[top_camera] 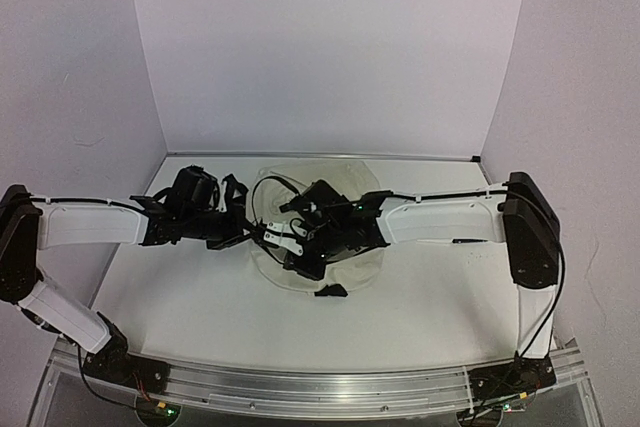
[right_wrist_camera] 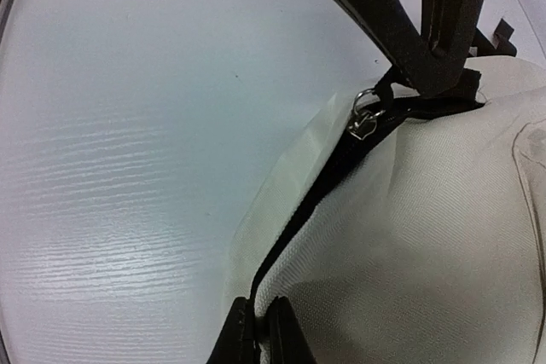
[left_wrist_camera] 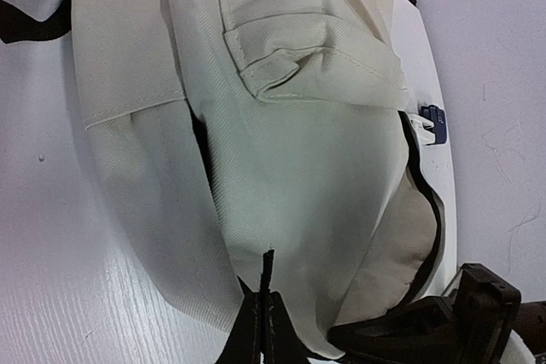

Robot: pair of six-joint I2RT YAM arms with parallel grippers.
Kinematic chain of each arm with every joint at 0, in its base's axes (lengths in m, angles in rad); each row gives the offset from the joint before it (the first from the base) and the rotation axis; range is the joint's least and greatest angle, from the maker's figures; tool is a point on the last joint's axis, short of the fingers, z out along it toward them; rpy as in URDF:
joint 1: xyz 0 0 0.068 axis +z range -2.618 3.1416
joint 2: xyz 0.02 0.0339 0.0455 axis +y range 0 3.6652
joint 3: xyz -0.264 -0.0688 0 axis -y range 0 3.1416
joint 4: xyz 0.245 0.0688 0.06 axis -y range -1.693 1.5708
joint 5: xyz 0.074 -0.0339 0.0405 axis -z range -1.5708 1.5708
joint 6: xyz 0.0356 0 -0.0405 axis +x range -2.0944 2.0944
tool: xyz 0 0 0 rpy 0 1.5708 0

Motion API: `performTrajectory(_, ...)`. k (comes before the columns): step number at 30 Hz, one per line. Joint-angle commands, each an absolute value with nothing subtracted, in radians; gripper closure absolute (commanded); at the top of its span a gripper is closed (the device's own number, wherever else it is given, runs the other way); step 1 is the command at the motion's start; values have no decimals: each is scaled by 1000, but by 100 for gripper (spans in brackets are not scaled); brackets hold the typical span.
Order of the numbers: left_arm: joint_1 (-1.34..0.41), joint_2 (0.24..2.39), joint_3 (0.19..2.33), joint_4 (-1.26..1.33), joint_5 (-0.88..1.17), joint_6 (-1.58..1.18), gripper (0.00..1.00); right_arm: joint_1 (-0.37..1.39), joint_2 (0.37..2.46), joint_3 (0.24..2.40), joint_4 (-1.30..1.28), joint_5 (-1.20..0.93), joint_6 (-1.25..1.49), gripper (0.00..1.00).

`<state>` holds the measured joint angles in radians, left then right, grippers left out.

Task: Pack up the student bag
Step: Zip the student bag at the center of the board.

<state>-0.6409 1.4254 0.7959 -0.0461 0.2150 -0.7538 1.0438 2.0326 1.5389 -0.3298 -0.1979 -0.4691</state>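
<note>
The student bag (top_camera: 325, 182), cream fabric with black zipper lines, lies flat at the middle of the table. It fills the left wrist view (left_wrist_camera: 281, 142) and shows in the right wrist view (right_wrist_camera: 444, 236). My left gripper (top_camera: 252, 235) is shut on a thin black strip at the bag's edge (left_wrist_camera: 267, 274). My right gripper (top_camera: 300, 257) is shut on the bag's fabric edge beside the black zipper line (right_wrist_camera: 324, 185). A silver zipper pull (right_wrist_camera: 364, 117) hangs further along that line, near the left gripper's dark fingers (right_wrist_camera: 444, 23).
Black straps (top_camera: 232, 192) lie at the bag's left side. A small black buckle (top_camera: 330, 290) lies on the white table (top_camera: 440, 287) in front of the bag. A dark blue clip (left_wrist_camera: 433, 123) sits at the bag's far edge. Lilac walls stand behind and on both sides.
</note>
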Motion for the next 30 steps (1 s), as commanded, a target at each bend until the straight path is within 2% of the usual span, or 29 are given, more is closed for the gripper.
performTrajectory(1, -614, 1417, 795, -47, 163, -777, 100, 1042, 1978, 1519, -353, -192, -468, 100)
performTrajectory(12, -438, 1665, 924, 36, 238, -762, 100, 1053, 1859, 1375, -401, -259, -485, 100)
performTrajectory(21, -420, 1728, 1073, 16, 274, -698, 100, 1083, 1864, 1317, -426, -313, -480, 100)
performTrajectory(29, -410, 1762, 1179, -100, 238, -638, 100, 1103, 1904, 1440, -426, -354, -437, 99)
performTrajectory(30, -410, 1761, 1182, -114, 243, -638, 100, 1101, 1904, 1470, -426, -348, -418, 93)
